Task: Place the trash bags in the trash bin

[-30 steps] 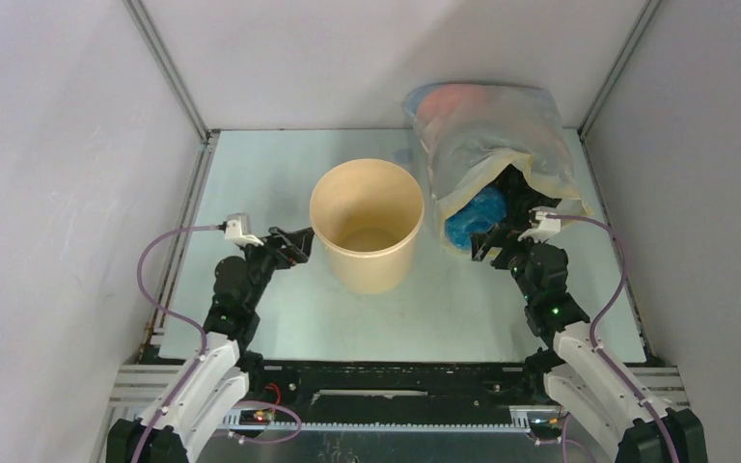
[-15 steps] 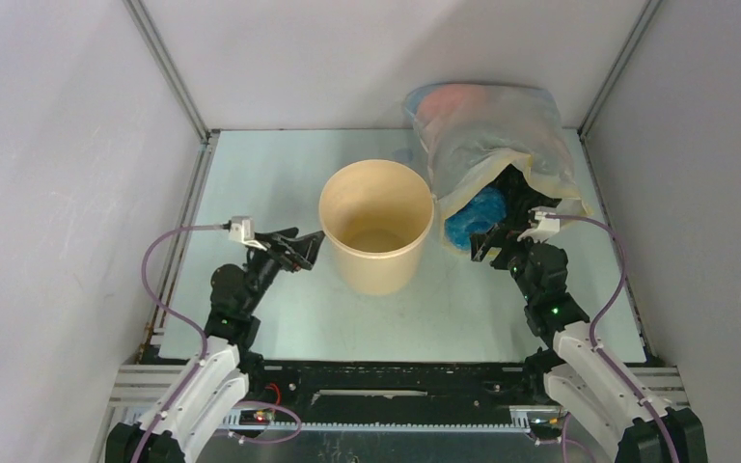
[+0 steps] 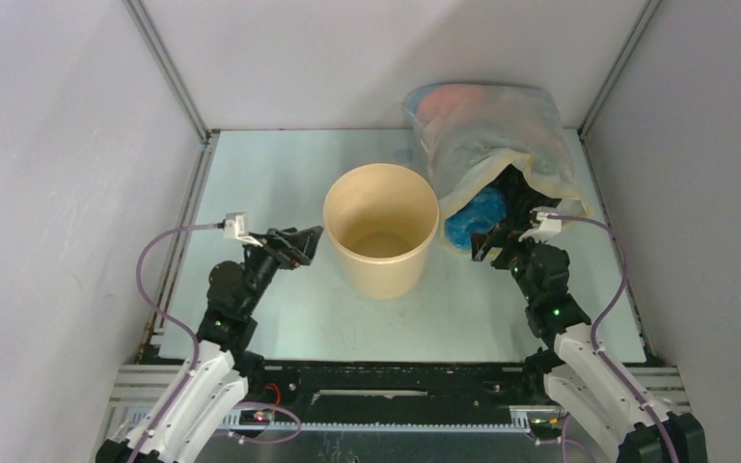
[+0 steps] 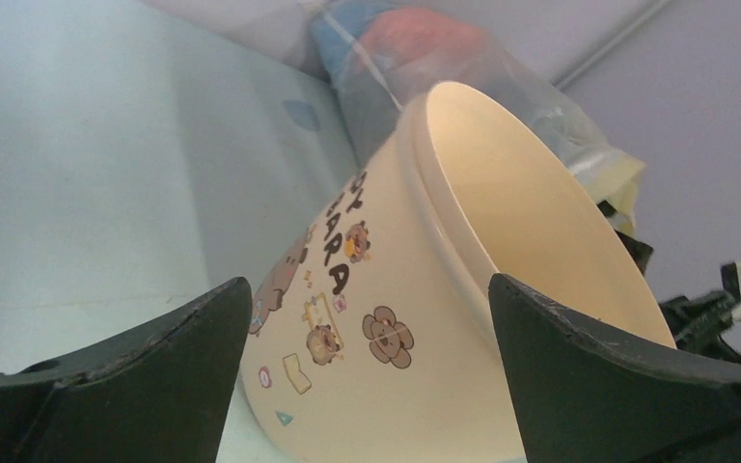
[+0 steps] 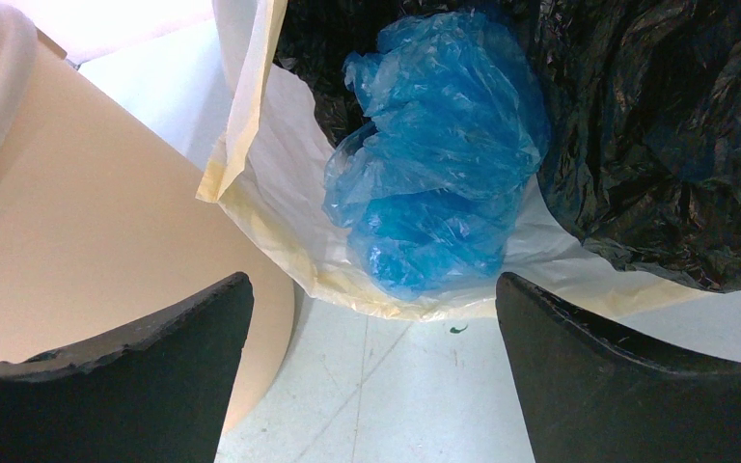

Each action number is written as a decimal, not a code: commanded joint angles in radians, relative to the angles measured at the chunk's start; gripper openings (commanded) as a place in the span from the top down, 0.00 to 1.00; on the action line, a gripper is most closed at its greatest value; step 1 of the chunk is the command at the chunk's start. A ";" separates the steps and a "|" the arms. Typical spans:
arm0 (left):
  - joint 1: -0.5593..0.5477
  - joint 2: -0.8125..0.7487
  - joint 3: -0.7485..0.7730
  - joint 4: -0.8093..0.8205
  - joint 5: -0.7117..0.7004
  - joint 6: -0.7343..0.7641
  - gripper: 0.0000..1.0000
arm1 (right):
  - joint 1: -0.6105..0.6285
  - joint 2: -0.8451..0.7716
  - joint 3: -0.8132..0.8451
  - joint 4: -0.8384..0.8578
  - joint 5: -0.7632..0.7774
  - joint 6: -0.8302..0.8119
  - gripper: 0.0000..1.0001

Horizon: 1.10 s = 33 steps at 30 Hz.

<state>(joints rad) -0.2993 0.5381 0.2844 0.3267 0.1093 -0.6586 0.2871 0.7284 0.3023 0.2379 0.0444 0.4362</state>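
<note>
The trash bin [image 3: 380, 241] stands in the middle of the table [image 3: 270, 174]. The big sack [image 3: 487, 135] lies just beside it, to the right and further back. The trash bag [image 3: 476, 214] sits in the sack's mouth. The left gripper [image 3: 306, 242] is just left of the bin. The right gripper [image 3: 490, 241] is in front of the bag.

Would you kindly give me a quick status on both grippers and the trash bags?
Left gripper open, facing the bin. Right gripper open, facing blue trash bag inside open sack. Nothing between.
</note>
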 commanded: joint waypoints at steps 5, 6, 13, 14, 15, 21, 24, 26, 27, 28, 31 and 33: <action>-0.007 -0.011 0.247 -0.415 -0.107 -0.069 0.00 | 0.006 -0.005 0.041 0.002 -0.016 -0.004 0.00; -0.006 0.007 0.277 -0.447 -0.106 -0.070 0.00 | 0.006 -0.002 0.041 0.004 -0.016 -0.004 0.00; -0.017 0.158 0.447 -0.605 -0.170 -0.028 0.03 | 0.009 0.002 0.041 0.007 -0.017 -0.007 0.00; -0.023 0.179 0.464 -0.616 -0.169 -0.017 0.05 | 0.008 0.003 0.041 0.008 -0.014 -0.007 0.00; -0.031 0.198 0.483 -0.627 -0.170 -0.009 0.07 | 0.008 0.004 0.041 0.008 -0.014 -0.009 0.00; -0.115 0.273 0.570 -0.674 -0.233 0.046 0.09 | 0.008 0.007 0.041 0.008 -0.015 -0.010 0.00; -0.163 0.318 0.632 -0.715 -0.285 0.102 0.10 | 0.008 0.010 0.041 0.009 -0.016 -0.010 0.00; -0.186 0.374 0.694 -0.787 -0.324 0.137 0.11 | 0.008 0.012 0.041 0.013 -0.018 -0.008 0.00; -0.195 0.398 0.728 -0.822 -0.343 0.148 0.11 | 0.008 0.015 0.041 0.014 -0.019 -0.007 0.00; -0.202 0.424 0.756 -0.855 -0.363 0.157 0.11 | 0.008 0.018 0.042 0.015 -0.021 -0.008 0.01; -0.217 0.490 0.827 -0.927 -0.400 0.168 0.12 | 0.008 0.026 0.041 0.022 -0.028 -0.010 0.00; -0.217 0.538 0.865 -0.970 -0.398 0.176 0.12 | 0.008 0.032 0.042 0.027 -0.029 -0.010 0.00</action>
<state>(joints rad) -0.5060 1.0111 1.0695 -0.5144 -0.2253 -0.5388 0.2890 0.7513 0.3023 0.2340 0.0277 0.4362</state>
